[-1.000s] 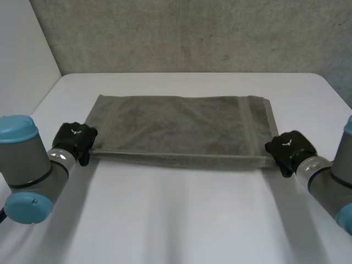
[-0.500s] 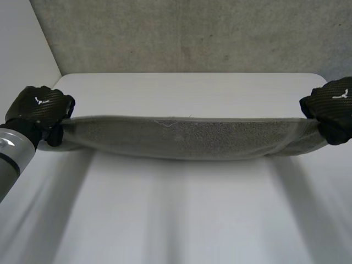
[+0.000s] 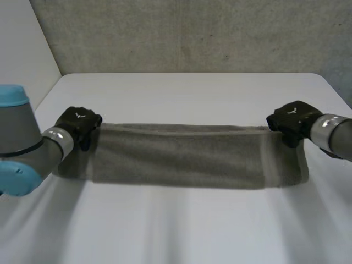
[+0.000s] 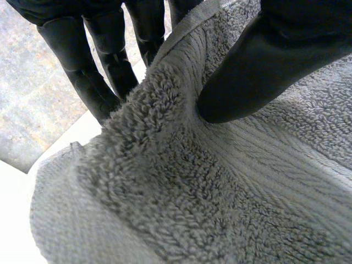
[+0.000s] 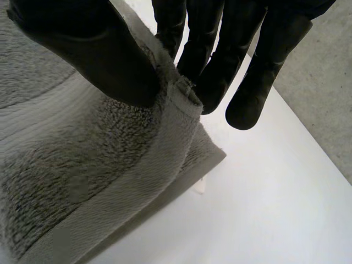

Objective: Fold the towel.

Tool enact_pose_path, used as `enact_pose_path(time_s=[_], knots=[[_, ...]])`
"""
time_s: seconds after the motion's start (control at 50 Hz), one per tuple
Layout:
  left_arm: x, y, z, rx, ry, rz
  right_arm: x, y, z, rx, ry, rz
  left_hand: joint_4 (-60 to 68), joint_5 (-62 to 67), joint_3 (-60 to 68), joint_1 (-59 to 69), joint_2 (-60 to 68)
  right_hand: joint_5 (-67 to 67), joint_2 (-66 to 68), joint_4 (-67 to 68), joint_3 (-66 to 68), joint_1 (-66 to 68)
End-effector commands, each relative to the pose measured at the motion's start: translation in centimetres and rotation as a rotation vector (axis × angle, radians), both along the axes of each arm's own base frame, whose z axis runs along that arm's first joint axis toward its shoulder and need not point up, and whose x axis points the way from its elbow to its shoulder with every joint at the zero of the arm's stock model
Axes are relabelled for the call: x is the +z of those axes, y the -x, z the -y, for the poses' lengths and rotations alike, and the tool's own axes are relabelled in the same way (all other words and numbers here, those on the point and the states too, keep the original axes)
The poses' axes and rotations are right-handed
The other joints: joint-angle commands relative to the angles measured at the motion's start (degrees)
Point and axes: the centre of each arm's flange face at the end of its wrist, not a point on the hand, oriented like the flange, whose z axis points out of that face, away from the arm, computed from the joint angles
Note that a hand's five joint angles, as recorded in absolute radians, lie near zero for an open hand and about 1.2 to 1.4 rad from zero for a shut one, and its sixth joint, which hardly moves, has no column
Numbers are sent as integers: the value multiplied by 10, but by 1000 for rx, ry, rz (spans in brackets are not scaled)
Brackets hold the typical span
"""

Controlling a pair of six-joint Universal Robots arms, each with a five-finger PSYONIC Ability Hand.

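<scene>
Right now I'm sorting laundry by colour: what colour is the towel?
The towel is plain grey; the left wrist view shows it best.

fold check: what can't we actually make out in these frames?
- Head view: the backs of the left hand and right hand cover their grip on the towel.
- Head view: the towel's top layer hides the layers beneath and how their edges line up.
- Left wrist view: the towel's raised edge hides the ends of the fingers.
- Right wrist view: the towel is cut off by the view's edge.
</scene>
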Motion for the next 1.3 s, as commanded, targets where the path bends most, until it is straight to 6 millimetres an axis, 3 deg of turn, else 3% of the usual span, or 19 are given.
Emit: enact_pose_path(time_s=[0.02,0.3,0.34,0.36,0.38,0.4,0.42,0.44,0.46,0.48,0.52,0.62,0.66,0.7,0.76,0.86,0.98,1.08,1.3], knots=[[-10,9,34,20,61,-1,-18,-21,32,-41,121,5,-75,-159,-90,-50,-74,28,34,29,28,35],[-22,36,62,-5,182,-23,-42,-41,71,-87,293,10,-75,-159,-90,-50,-74,28,34,29,28,35],[-23,37,63,-5,186,-24,-45,-41,73,-94,303,9,-95,-179,-110,-70,-94,28,34,29,28,35],[-24,38,63,-7,183,-22,-47,-41,74,-97,308,11,-240,-324,-255,-215,-239,28,34,29,28,35],[-25,40,62,-11,183,-23,-48,-41,74,-97,309,13,-379,-464,-395,-355,-379,-50,-44,-49,-49,-43],[-25,40,62,-12,183,-23,-48,-41,74,-97,309,13,-381,-465,-396,-356,-380,-51,-45,-50,-50,-43],[-26,41,61,-13,180,-23,-49,-41,74,-103,308,14,-472,-557,-488,-448,-472,-335,-329,-334,-335,-328],[-26,41,61,-13,180,-23,-49,-41,74,-103,308,14,-473,-558,-489,-448,-473,-338,-332,-337,-338,-331],[-27,40,60,-11,175,-22,-50,-40,75,-115,308,11,-568,-653,-584,-543,-568,-605,-599,-604,-604,-598],[-27,40,59,-9,175,-20,-50,-38,75,-132,309,6,-697,-782,-713,-673,-697,-672,-666,-671,-672,-665],[-27,39,60,2,176,-19,-47,-36,76,-153,317,3,-775,-859,-790,-750,-774,-672,-666,-671,-672,-665],[-19,34,58,60,184,-7,-45,-33,72,-182,325,21,-773,-857,-788,-748,-772,-672,-666,-671,-672,-665],[-15,32,54,70,183,-8,-36,-33,69,-184,341,42,-773,-857,-788,-748,-772,-672,-666,-671,-672,-665],[-4,28,44,72,183,-15,-5,-27,59,-200,394,94,-768,-852,-783,-743,-767,-672,-666,-671,-672,-665],[1,25,38,74,182,-18,7,-24,52,-202,411,119,-759,-844,-775,-734,-759,-672,-666,-671,-672,-665],[9,15,14,77,146,-50,25,-19,18,-166,381,152,-744,-829,-760,-719,-744,-672,-666,-671,-672,-665],[12,8,-6,77,95,-121,13,-13,-12,-146,248,117,-742,-827,-758,-718,-742,-672,-666,-671,-672,-665],[8,4,-27,41,15,-206,-17,-3,-35,-151,69,69,-734,-819,-750,-709,-734,-594,-588,-593,-594,-587],[6,2,-34,41,12,-255,-47,14,-28,-141,4,99,-731,-815,-746,-706,-730,-470,-463,-469,-469,-462]])
